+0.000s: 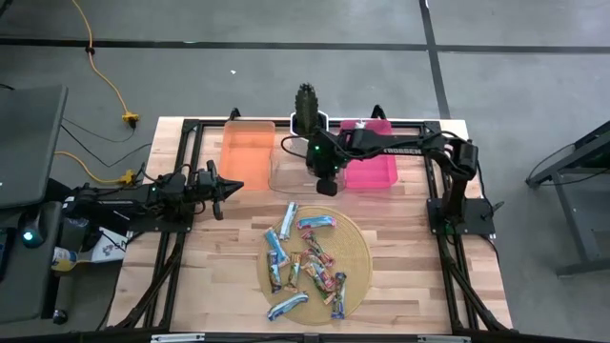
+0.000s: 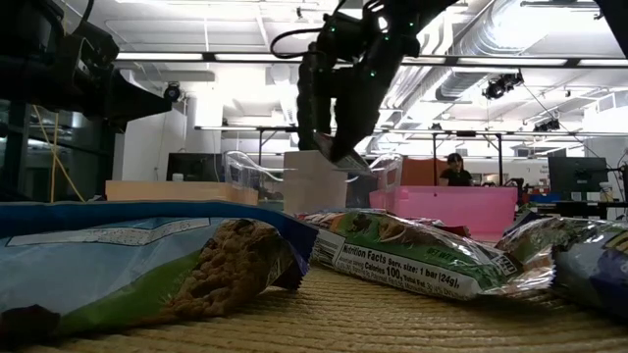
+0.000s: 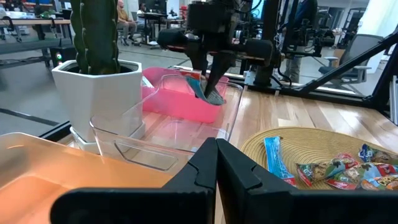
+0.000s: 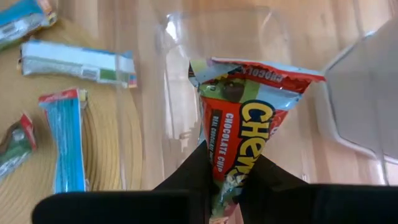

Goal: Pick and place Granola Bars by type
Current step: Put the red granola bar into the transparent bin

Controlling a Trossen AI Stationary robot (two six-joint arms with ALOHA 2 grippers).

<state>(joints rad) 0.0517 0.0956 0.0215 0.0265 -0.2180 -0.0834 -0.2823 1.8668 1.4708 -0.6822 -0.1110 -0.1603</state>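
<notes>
From above, the right gripper (image 1: 327, 183) is hanging over the near end of the clear plastic rectangular bin (image 1: 291, 164), which is sitting between the orange rectangular bin (image 1: 246, 151) and the pink rectangular bin (image 1: 372, 167). A green cactus in a white pot (image 1: 307, 107) is standing just behind the clear bin. The foil-wrapped granola bars (image 1: 303, 259) are lying heaped on the round woven straw mat (image 1: 357, 250) on the wooden table (image 1: 410, 267). The left gripper (image 1: 227, 188) is waiting beside the orange bin.

At table height, the right gripper (image 2: 339, 152) is dangling a bar above the bins, with wrapped bars crowding the foreground on the mat.

In the left wrist view, the left gripper's fingers (image 3: 214, 163) are pressing together with nothing between them, facing the clear bin (image 3: 155, 134) and cactus pot.

In the right wrist view, the right gripper (image 4: 225, 180) is pinching a red-and-green chocolate chip chewy bar (image 4: 239, 134) by its end, over the clear bin.
</notes>
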